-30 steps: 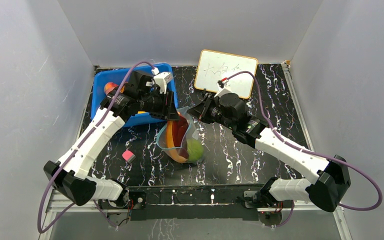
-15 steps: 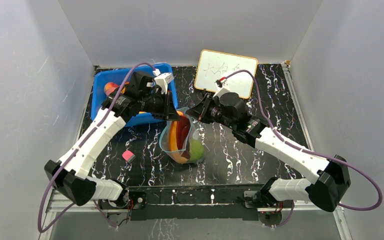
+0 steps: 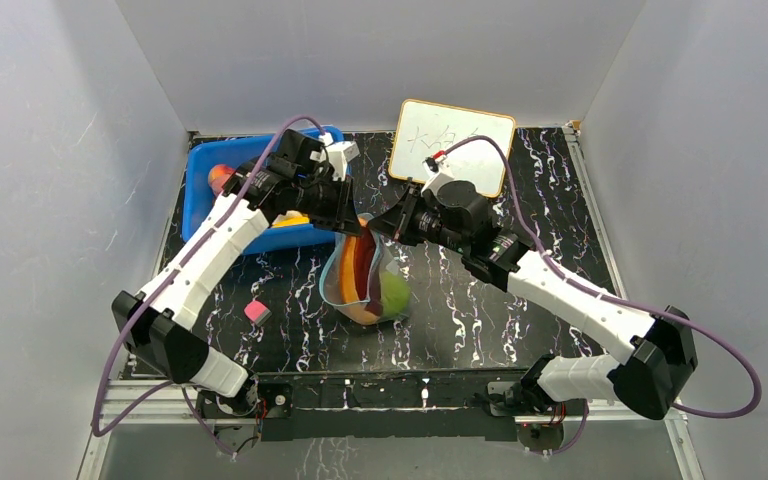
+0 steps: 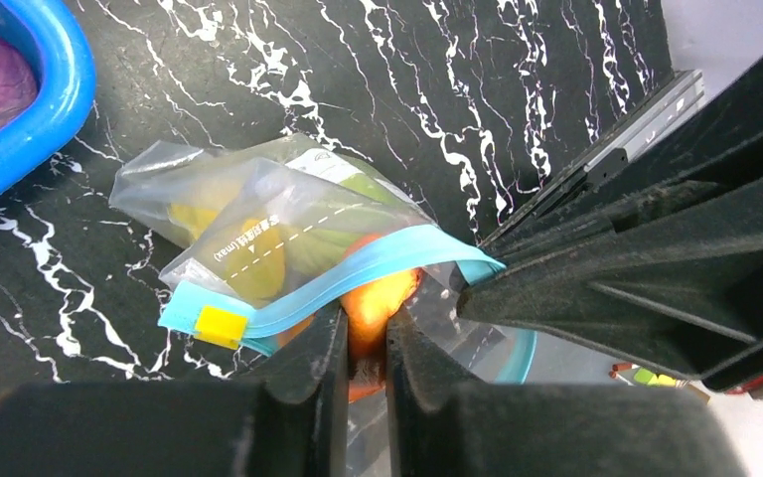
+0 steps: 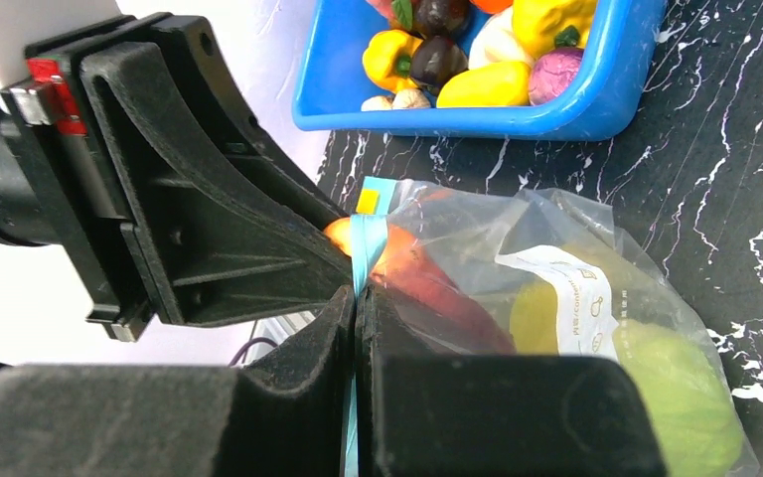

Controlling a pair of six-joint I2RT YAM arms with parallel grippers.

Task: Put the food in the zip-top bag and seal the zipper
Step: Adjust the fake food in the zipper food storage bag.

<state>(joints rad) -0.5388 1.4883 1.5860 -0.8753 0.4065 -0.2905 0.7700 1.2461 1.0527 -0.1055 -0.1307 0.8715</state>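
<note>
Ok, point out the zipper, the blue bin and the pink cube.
zipper point(image 4: 358, 273), left wrist view, middle of the blue strip.
bin point(image 5: 517, 121), right wrist view, its outer side wall.
cube point(image 3: 256, 311), top view, its upper face.

Both arms have smooth white shells on their long links, left arm point(image 3: 205, 255) and right arm point(image 3: 575, 300) alike; black motor housings sit at the joints; a purple cable point(image 3: 110, 365) loops along each; the left hand point(image 4: 366, 318) and right hand point(image 5: 357, 295) are matte black, ribbed plastic; a small red tab point(image 5: 48, 99) marks the left hand's base
</note>
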